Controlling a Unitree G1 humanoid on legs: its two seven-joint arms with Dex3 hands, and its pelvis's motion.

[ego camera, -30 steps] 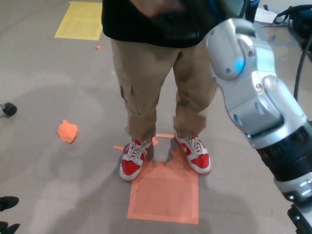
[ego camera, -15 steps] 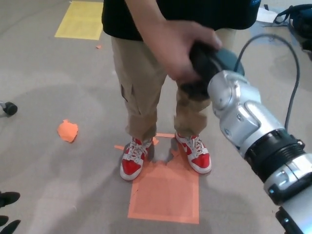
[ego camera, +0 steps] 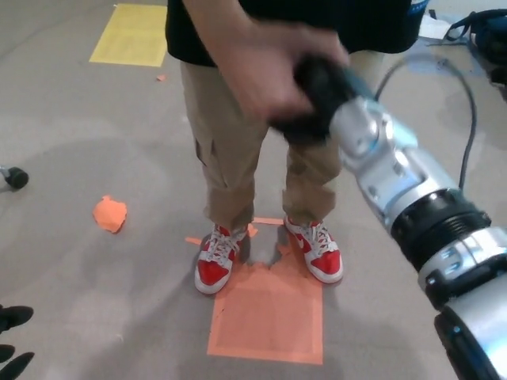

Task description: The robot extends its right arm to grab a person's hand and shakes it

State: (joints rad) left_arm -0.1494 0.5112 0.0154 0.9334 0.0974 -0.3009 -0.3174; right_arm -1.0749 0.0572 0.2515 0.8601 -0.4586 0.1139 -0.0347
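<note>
A person in a black shirt and tan trousers stands in front of me. The person's hand (ego camera: pixel 265 67) wraps around my right hand (ego camera: pixel 317 99), and the two are clasped and motion-blurred in front of the person's waist. My right forearm (ego camera: pixel 412 198), silver with black bands, stretches up from the lower right. My right hand is shut on the person's hand. At the bottom left corner only the black fingertips (ego camera: pixel 12 321) of my left hand show, spread apart and holding nothing.
The person's red and white shoes (ego camera: pixel 218 261) stand at the top edge of an orange floor square (ego camera: pixel 269 317). An orange scrap (ego camera: pixel 109 212) lies at the left, a yellow patch (ego camera: pixel 131 32) at the top left, and a black cable (ego camera: pixel 467 103) arcs at the right.
The clasped hands have dropped from the top edge into view, then shifted slightly left and up. My right arm has lowered and stretched out further.
</note>
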